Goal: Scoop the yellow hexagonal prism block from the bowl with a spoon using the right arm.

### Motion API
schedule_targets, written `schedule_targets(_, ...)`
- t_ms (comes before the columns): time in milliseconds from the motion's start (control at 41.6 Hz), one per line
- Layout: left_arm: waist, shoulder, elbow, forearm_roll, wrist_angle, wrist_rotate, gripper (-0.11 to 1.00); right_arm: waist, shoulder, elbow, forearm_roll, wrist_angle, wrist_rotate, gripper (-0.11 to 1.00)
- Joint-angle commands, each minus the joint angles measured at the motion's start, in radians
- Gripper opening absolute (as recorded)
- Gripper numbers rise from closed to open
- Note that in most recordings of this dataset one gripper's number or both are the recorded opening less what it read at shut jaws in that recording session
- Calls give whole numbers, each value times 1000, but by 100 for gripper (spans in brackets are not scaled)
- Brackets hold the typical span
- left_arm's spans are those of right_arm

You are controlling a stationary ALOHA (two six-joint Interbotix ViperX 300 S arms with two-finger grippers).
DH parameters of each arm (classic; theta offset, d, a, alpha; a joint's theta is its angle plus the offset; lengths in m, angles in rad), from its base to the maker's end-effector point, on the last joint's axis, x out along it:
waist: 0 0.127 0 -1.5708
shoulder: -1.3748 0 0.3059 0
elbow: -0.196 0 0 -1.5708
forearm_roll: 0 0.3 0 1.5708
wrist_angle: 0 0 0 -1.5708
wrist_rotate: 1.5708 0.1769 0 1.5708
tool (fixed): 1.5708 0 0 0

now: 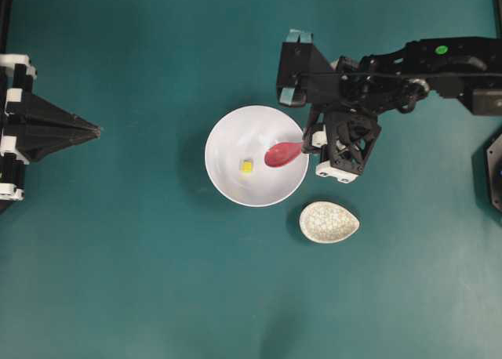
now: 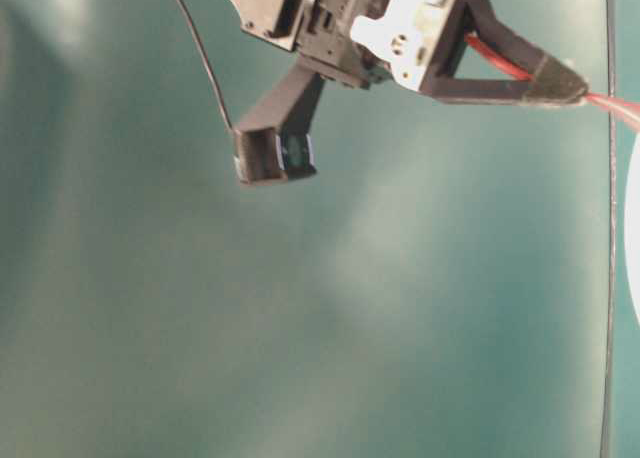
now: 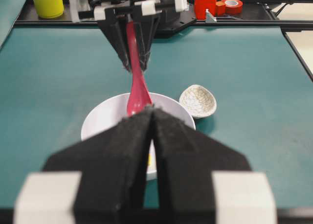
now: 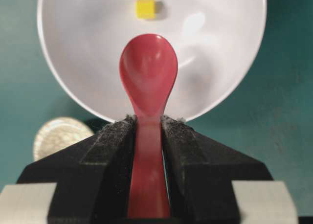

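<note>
The right gripper (image 4: 146,123) clamps the pink-red spoon (image 4: 148,72) by its handle, its scoop over the white bowl (image 4: 88,87) (short of the yellow hexagonal prism block (image 4: 145,8)); the left gripper (image 3: 152,111) is pressed closed.

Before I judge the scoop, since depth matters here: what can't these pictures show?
- Whether the spoon touches the bowl: no side view shows it.
- Table-level view: bowl and spoon cut off by the right edge.
- Left wrist view: yellow block mostly hidden behind the left gripper.
- Block's hexagonal shape: too small.

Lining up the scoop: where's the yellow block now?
Overhead, the yellow block lies inside the white bowl, near its middle, just left of the spoon tip.
</note>
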Motion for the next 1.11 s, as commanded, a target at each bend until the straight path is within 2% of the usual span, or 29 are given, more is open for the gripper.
schedule_targets(0, 2, 8, -20, 3, -6, 2, 0, 9, 0, -25, -12, 2, 2, 23)
schedule_targets(529, 2, 9, -20, 2, -6, 3, 0, 37, 67, -25, -14, -49, -9, 23)
schedule_targets(1081, 2, 6, -21, 3, -11, 2, 0, 44, 127, -25, -18, -206, -14, 23)
